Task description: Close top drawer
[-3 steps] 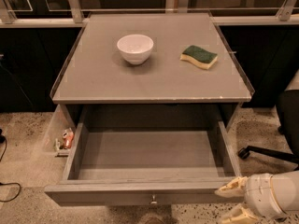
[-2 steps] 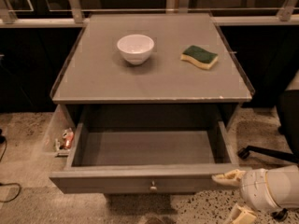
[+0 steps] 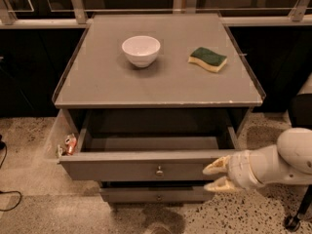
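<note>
Two containers showed: a white bowl (image 3: 141,50) near a green-and-yellow sponge (image 3: 208,59) on the grey cabinet top (image 3: 170,84), and the top drawer (image 3: 117,170) partway out just below, its visible floor bare. Its grey front carried one small round knob (image 3: 159,170) at centre; the gripper (image 3: 216,176) sat at that front's right end, fingers spread, holding nothing.
</note>
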{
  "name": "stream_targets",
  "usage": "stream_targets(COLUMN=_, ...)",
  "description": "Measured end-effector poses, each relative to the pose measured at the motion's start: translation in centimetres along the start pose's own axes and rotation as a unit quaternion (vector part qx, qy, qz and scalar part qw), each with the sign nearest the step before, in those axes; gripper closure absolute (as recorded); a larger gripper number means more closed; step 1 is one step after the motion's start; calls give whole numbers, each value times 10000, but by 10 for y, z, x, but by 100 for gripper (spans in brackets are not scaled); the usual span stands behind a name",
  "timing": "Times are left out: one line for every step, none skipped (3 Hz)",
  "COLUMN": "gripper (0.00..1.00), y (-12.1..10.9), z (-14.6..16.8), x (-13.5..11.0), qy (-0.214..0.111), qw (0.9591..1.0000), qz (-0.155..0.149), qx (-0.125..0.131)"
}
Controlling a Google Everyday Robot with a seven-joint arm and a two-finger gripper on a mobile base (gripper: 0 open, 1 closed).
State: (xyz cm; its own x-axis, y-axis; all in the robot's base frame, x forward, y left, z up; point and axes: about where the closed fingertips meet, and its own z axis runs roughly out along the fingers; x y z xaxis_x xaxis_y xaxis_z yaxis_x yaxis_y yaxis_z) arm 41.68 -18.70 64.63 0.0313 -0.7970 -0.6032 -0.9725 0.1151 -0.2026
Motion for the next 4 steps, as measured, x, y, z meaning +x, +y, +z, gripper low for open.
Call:
stream_targets(gripper=79, y=-43, z=14, x=6, qy=234, qw=9994, qz=-192, qx=170)
stream_targets(gripper=100, y=-42, z=13, x=6, qy=234, qw=9994, qz=-192, qx=170)
stream_targets(gripper=100, y=-86, z=3, x=13, qy=413, qw=9979, qz=-141, qx=474)
stream_targets(gripper=81, y=-85, z=2, x=12, qy=413, qw=9979, qz=-141, qx=474)
